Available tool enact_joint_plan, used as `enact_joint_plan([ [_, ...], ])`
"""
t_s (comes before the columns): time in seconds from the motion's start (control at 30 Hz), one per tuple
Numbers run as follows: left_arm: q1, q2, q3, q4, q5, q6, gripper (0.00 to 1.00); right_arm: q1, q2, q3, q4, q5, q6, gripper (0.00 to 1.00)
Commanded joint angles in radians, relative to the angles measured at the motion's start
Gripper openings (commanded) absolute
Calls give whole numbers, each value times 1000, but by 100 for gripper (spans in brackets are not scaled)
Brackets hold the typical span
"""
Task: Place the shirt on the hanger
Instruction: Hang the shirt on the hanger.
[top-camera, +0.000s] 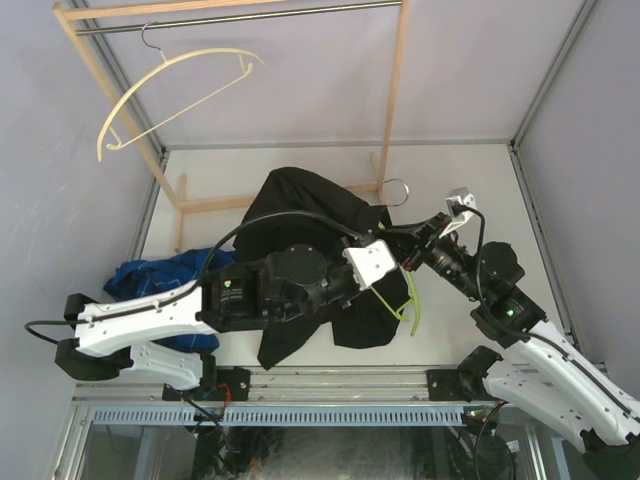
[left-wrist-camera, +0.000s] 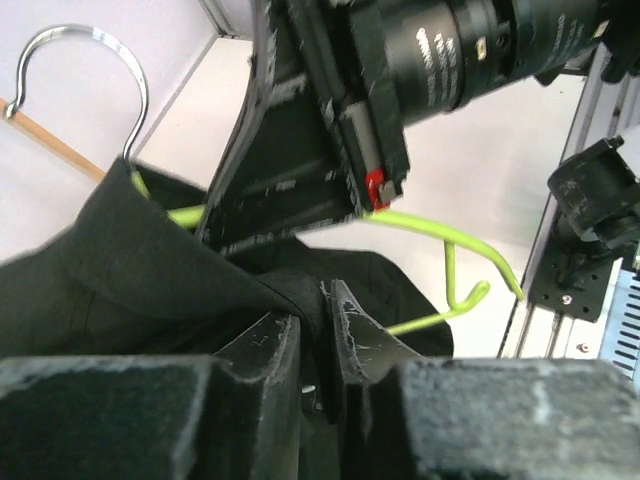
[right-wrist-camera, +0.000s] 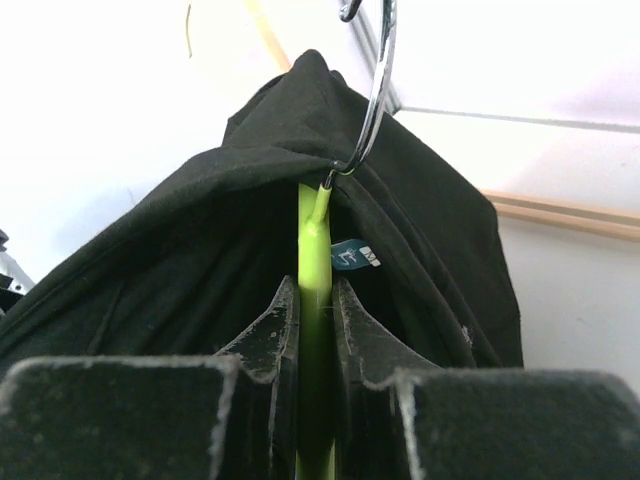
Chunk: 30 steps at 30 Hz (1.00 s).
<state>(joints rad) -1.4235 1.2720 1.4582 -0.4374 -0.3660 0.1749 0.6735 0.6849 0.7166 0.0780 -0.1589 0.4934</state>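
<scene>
The black shirt (top-camera: 300, 205) hangs bunched from my grippers above the table and is draped over the top of the lime-green hanger (top-camera: 411, 300). The hanger's silver hook (top-camera: 395, 188) sticks out of the collar. My right gripper (right-wrist-camera: 315, 285) is shut on the hanger's green neck (right-wrist-camera: 313, 240) just under the hook (right-wrist-camera: 375, 80), beside the collar label (right-wrist-camera: 352, 256). My left gripper (left-wrist-camera: 318, 300) is shut on a fold of the shirt (left-wrist-camera: 110, 270), right below the right gripper's black body (left-wrist-camera: 300, 150). One green hanger arm (left-wrist-camera: 450, 235) pokes out bare past the cloth.
A cream hanger (top-camera: 180, 75) hangs from the rail of the wooden rack (top-camera: 395, 90) at the back. A blue plaid shirt (top-camera: 160, 275) lies crumpled at the left beside my left arm. The white table (top-camera: 450, 170) is walled on both sides.
</scene>
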Motion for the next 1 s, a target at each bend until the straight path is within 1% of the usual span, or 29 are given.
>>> enact_joint_plan([
  [0.0,-13,-128,-44,51,-4,-43,22,-35,-86,0,54,53,-25,0],
  [0.03,0,-168,-61,49,-20,-57,30,-41,-105,-4,42,46,-31,0],
  [0.1,37,-229,-93,42,-35,-86,51,-51,-142,-12,25,41,-41,0],
  [0.17,81,-295,-131,41,-54,-105,67,-57,-179,-17,8,37,-50,0],
  [0.23,119,-372,-166,39,-67,-112,78,-62,-213,-16,-12,36,-54,0],
  [0.3,165,-443,-193,31,-87,-114,84,-69,-247,-16,-31,26,-62,0],
  [0.4,262,-527,-202,-6,-93,-121,88,-74,-295,-13,-60,-11,-79,0],
  [0.5,332,-567,-199,-50,-88,-71,87,-75,-332,5,-98,-73,-96,0],
  [0.6,347,-586,-215,-60,-72,32,87,-76,-356,33,-129,-140,-110,0],
  [0.67,348,-591,-218,-69,-1,83,87,-75,-361,63,-170,-174,-122,0],
  [0.73,346,-593,-216,-68,114,102,89,-75,-363,99,-224,-155,-123,0],
  [0.8,345,-594,-242,-30,171,113,90,-75,-366,129,-270,-112,-111,0],
  [0.97,332,-561,-282,58,219,176,92,-75,-354,164,-319,-77,-79,0],
])
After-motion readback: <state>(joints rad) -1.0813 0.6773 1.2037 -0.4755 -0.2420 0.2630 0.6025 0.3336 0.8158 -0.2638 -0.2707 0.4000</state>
